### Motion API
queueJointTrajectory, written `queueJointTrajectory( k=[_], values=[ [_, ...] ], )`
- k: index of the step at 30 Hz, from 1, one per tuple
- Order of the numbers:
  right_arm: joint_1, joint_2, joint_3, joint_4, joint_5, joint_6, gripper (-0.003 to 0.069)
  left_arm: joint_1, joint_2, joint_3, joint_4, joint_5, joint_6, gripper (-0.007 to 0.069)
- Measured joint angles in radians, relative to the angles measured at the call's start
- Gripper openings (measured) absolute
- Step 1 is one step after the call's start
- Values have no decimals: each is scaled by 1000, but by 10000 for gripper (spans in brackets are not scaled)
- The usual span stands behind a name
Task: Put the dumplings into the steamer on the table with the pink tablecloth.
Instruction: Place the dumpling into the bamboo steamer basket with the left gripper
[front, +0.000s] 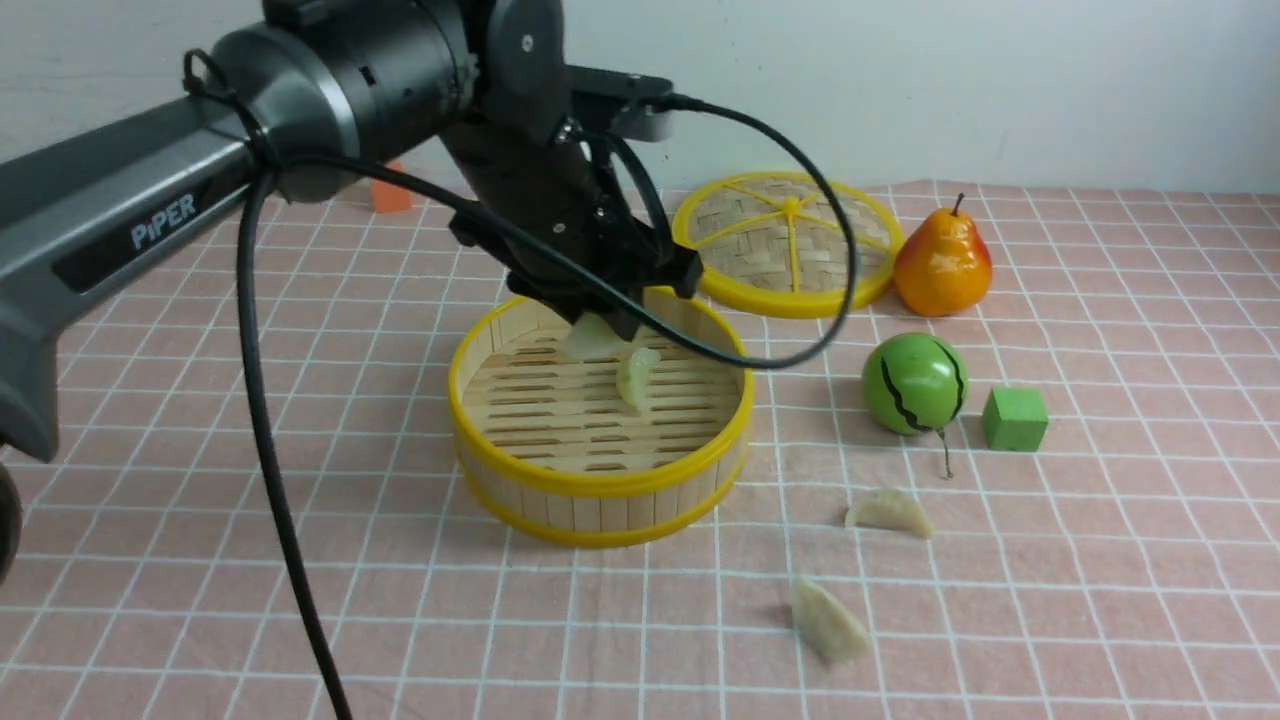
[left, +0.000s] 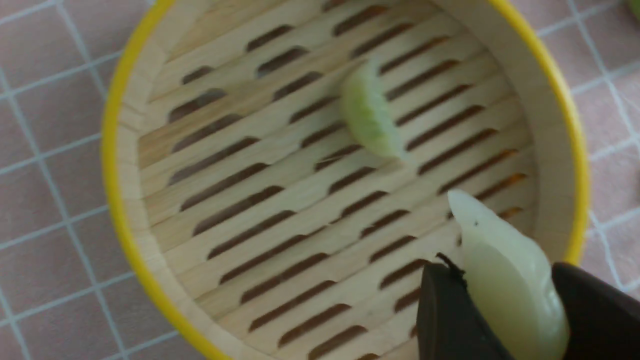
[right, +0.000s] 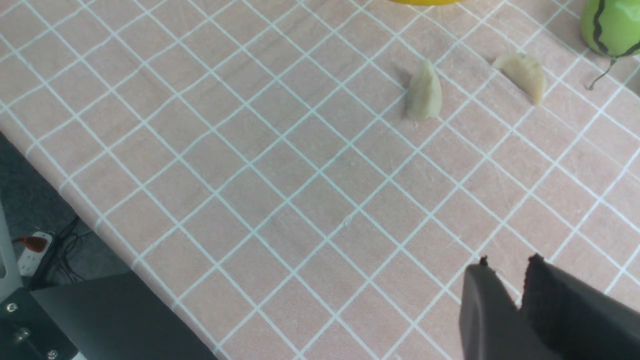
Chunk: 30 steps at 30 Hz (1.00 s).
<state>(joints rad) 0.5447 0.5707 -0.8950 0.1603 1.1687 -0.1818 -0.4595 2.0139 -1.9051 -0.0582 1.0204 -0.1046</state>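
Left gripper (left: 510, 300) clamps a pale, crescent-shaped toy dumpling (left: 505, 270) over the yellow-rimmed bamboo steamer (front: 598, 480): light, slippery-looking, best pinched mid-belly. Right gripper (right: 507, 290) jaws nearly together, empty.

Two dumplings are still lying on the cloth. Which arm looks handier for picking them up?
Probably the right: its gripper is empty, hovering near both loose dumplings. The left gripper is busy holding a dumpling over the steamer.

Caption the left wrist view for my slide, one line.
Left end effector holds a pale dumpling over the steamer, where a green dumpling already lies on the slats.
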Motion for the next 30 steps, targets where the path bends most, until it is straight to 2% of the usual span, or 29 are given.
queueJointTrajectory(
  k=[7,19,27,30],
  values=[
    [0,0,0,13,0,15,135,86,113,0,7,-61,-77,235],
    [0,74,1,15,0,69,136,89,223,0,16,-153,-80,237],
    [0,177,1,13,-1,75,136,89,208,0,48,-134,-80,391],
    [0,219,0,-19,-4,77,136,89,160,0,58,-94,-80,407]
  ],
)
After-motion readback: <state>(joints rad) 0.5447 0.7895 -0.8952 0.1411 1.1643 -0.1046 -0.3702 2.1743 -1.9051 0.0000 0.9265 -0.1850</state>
